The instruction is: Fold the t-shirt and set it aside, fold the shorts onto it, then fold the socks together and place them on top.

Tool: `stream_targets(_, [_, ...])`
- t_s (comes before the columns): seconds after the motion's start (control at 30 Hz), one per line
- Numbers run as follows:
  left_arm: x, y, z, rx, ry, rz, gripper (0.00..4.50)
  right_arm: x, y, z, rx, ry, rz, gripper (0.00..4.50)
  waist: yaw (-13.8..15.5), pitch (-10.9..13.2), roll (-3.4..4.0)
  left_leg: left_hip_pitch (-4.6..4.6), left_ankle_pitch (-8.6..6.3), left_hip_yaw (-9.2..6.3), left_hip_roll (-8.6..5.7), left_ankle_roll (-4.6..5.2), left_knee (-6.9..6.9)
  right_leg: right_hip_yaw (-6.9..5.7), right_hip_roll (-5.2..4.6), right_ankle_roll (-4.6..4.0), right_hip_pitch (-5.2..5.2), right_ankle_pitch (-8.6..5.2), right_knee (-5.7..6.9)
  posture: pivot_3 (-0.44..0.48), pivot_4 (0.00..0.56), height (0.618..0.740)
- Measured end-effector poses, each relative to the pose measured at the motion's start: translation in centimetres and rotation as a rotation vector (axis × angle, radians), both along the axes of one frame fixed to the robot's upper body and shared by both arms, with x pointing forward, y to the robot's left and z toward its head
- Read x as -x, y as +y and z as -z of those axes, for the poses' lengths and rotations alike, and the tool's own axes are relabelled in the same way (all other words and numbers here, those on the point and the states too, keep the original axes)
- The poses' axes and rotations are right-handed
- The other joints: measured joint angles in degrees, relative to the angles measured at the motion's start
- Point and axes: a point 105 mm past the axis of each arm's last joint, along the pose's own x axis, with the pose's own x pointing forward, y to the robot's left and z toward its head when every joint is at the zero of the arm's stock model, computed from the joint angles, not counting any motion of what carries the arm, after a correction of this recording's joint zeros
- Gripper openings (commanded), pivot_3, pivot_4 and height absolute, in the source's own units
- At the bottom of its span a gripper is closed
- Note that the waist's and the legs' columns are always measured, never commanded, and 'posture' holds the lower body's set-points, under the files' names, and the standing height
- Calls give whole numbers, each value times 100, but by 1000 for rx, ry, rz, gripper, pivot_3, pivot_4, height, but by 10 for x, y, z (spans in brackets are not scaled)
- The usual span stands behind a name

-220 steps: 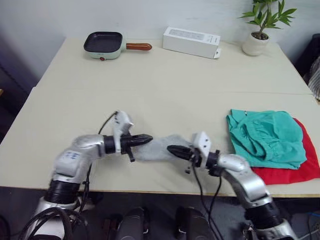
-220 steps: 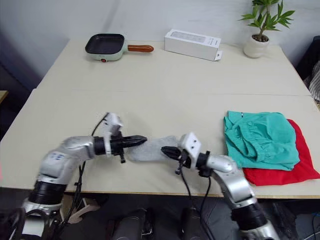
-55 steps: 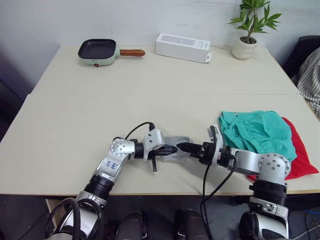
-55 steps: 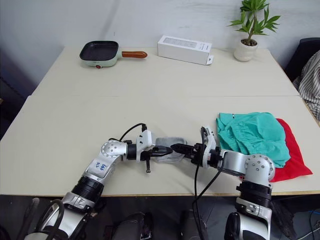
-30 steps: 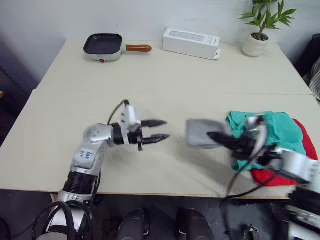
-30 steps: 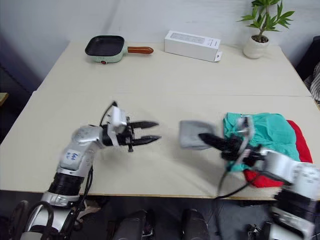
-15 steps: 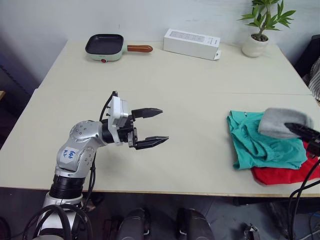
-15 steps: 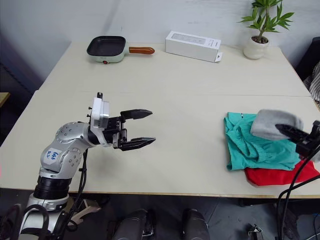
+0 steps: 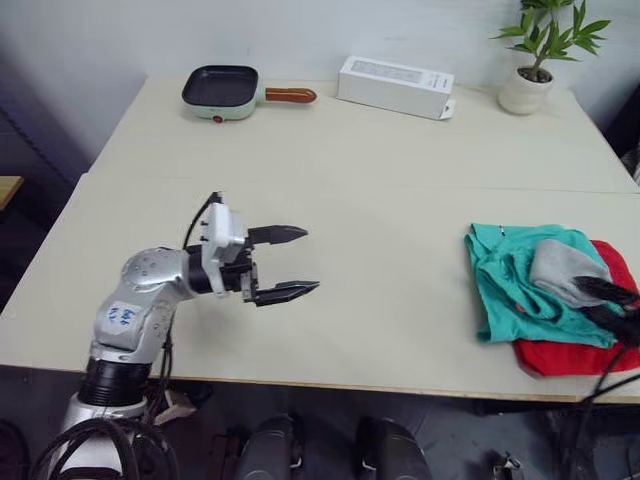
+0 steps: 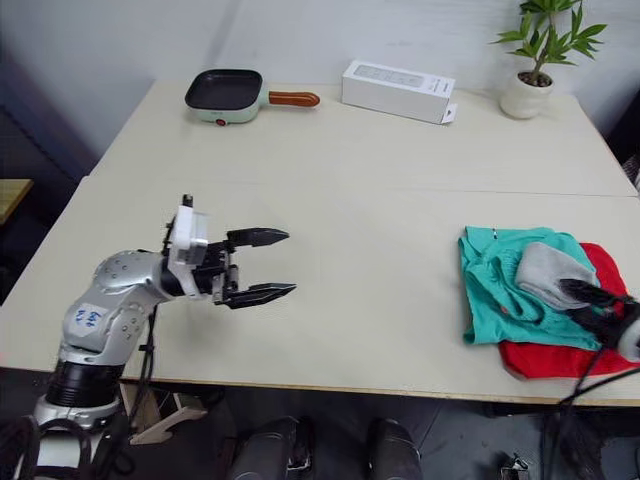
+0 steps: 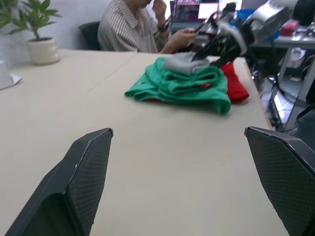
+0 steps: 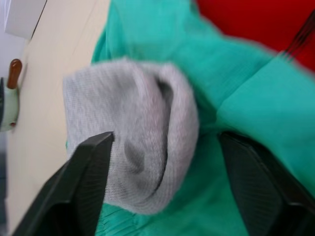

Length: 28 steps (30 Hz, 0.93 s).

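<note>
**Socks on the folded pile at the right of the bench**

Socks (image 10: pixel 548 272), a light grey rolled bundle, lie on top of the teal-green shorts (image 10: pixel 500 285), which in turn lie over the red t-shirt (image 10: pixel 560 357). The stack sits near the front right edge of the bench (image 10: pixel 380 190). The right pincer (image 12: pixel 162 191) reaches to the bundle from the right, its two black fingers spread apart on either side of the grey knit; the wrist view shows a gap between the right finger and the sock, so it is open and not gripping.

The left pincer (image 9: pixel 292 262) is held over bare bench well to the left of the pile, pointing toward it, with its fingers set wide apart and nothing between them.

At the far side of the bench stand a small green frying pan (image 9: pixel 222 91) with a brown handle, a white box (image 9: pixel 396 86), and a potted plant (image 9: pixel 530 82) in a white pot. In the left wrist view, a person (image 11: pixel 135 27) in a striped shirt sits beyond the bench.
</note>
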Motion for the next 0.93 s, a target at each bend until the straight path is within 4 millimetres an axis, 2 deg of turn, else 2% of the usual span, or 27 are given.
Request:
stream_targets(0.07, [3, 14, 4, -15, 25, -35, 4500, 0, -5, -24, 166, -66, -32, 4453, -10, 1, -2, 0, -7, 1, 9, 0, 1, 0, 0, 2, 1, 1, -6, 0, 150, 740])
stream_targets(0.13, [5, 27, 10, -29, 52, -76, 4500, -5, 4, -51, 274, -206, -110, 4453, -50, 3, -4, 1, -13, 8, 22, -5, 2, 0, 5, 3, -1, 6, -9, 0, 150, 740])
stream_targets(0.2, [6, 44, 16, -55, 69, -141, 4500, -12, 19, -74, 508, -253, -251, 4453, -101, 15, 18, 4, -16, 21, 24, -4, -1, 12, 3, 3, -14, 6, -1, 0, 150, 740])
stream_targets(0.27, [5, 61, 15, -84, 53, -211, 4500, -24, 40, -96, 642, -362, -363, 4453, -137, 16, 12, 6, -19, 24, 44, -18, 2, 5, 13, -5, -16, 10, -2, 0, 150, 740])
stream_targets(0.33, [3, 72, 17, -127, 33, -258, 4500, -39, 75, -119, 714, -562, -480, 4453, -174, 19, 4, 10, -31, 32, 59, -58, 0, -5, 18, -20, -16, 19, -10, 0, 150, 740])
stream_targets(0.37, [2, 77, 19, -144, 25, -275, 4500, -45, 94, -121, 765, -634, -562, 4453, -175, 20, 2, 10, -25, 33, 61, -71, -2, -5, 19, -23, -18, 21, -10, 0, 150, 740])
stream_targets(0.4, [2, 80, 20, -160, 15, -288, 4500, -49, 109, -115, 817, -659, -637, 4453, -163, 23, -4, 8, -24, 34, 64, -81, -3, -3, 18, -24, -23, 20, -9, 0, 150, 740])
stream_targets(0.47, [3, 92, 25, -181, 4, -324, 4500, -62, 138, -91, 1000, -680, -841, 4453, -159, 26, -10, 7, -19, 56, 63, -70, -3, -3, 18, -24, -44, 20, 8, 0, 150, 740])
stream_targets(0.5, [3, 97, 29, -194, 0, -344, 4500, -68, 159, -77, 1053, -723, -961, 4453, -160, 28, -16, -1, -15, 76, 61, -54, -1, 2, 13, -24, -70, 20, 22, 0, 150, 740])
stream_targets(0.57, [0, 103, 33, -215, -18, -367, 4500, -81, 205, -63, 996, -871, -1083, 4453, -162, 41, -30, -14, -10, 96, 54, -46, 6, -2, 8, -23, -95, 21, 48, 0, 150, 740])
stream_targets(0.63, [-2, 104, 35, -250, -50, -375, 4500, -85, 246, -52, 955, -999, -1205, 4453, -171, 46, -36, -14, -5, 100, 50, -42, 7, -3, 14, -24, -97, 21, 59, 0, 150, 740])
stream_targets(0.73, [-2, 104, 38, -284, -79, -378, 4500, -85, 273, -33, 935, -1078, -1314, 4453, -128, 45, -46, -13, -6, 95, 46, -37, 16, -9, 18, -24, -88, 21, 84, 0, 150, 740])
stream_targets(0.83, [0, 103, 45, -301, -82, -384, 4500, -83, 279, 1, 932, -1054, -1397, 4453, -126, 45, -47, -14, -14, 95, 21, -17, 20, -4, 0, -17, -84, 25, 83, 0, 150, 740])
stream_targets(0.93, [1, 103, 49, -292, -79, -399, 4500, -80, 279, 19, 918, -1047, -1413, 4453, -163, 45, -47, -10, -13, 97, 18, -14, 23, 0, -3, -9, -79, 29, 83, 0, 150, 740])
